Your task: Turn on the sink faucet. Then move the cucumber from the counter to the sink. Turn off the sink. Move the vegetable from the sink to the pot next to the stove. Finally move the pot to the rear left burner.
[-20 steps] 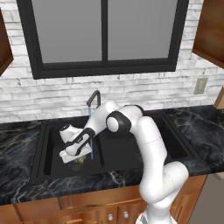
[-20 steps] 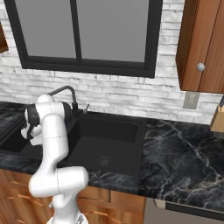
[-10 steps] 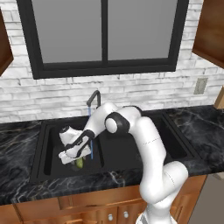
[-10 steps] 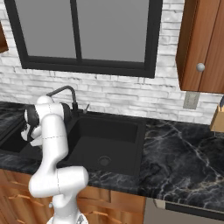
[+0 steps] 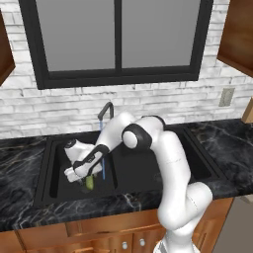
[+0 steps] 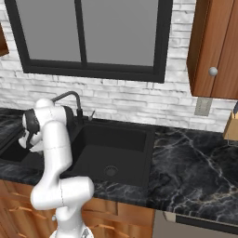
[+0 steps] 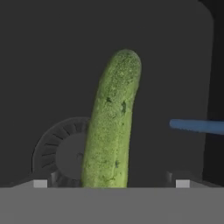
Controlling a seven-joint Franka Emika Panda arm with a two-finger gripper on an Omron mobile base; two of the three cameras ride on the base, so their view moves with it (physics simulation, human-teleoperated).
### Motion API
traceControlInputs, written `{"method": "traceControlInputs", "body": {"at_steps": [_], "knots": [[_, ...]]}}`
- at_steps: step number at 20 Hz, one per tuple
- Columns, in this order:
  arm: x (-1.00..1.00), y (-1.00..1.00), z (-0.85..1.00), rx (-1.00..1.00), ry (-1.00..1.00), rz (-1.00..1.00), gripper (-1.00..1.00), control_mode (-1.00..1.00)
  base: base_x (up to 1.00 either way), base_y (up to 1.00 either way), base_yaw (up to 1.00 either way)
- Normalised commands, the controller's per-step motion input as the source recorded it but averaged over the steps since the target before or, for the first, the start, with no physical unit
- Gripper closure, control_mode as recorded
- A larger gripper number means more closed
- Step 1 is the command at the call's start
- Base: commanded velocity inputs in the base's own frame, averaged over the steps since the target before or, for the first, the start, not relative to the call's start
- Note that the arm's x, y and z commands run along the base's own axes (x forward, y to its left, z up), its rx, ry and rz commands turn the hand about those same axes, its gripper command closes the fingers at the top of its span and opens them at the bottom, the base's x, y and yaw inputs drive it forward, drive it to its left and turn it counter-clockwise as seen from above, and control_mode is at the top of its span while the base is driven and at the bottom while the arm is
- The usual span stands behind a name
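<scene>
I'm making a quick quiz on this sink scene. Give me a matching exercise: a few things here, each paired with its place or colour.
Things:
1. cucumber
2. water stream
3. sink faucet
4. drain

Descriptions:
A. thin blue line falling into the left basin
B. round, in the floor of the right basin
C. yellowish-green, low in the left basin at the claw
D. slim black gooseneck behind the sink

Pairs: 1-C, 2-A, 3-D, 4-B

The black marble bench point(image 6: 195, 172) runs under the window, with the black double sink point(image 5: 47, 180) let into it. At three o'clock a knife block point(image 6: 231, 126) stands on it (cut off by the picture's edge).
</scene>
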Motion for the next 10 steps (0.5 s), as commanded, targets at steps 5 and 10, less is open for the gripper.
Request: {"method": "traceControlInputs", "body": {"at_steps": [5,10], "knots": [[-0.40,0.00,0.51,0.00,-0.12,-0.05,-1.00,-1.00,0.00,0.00,0.00],[-0.43,-0.05,0.60,0.04,-0.12,-0.05,-1.00,-1.00,0.00,0.00,0.00]]}}
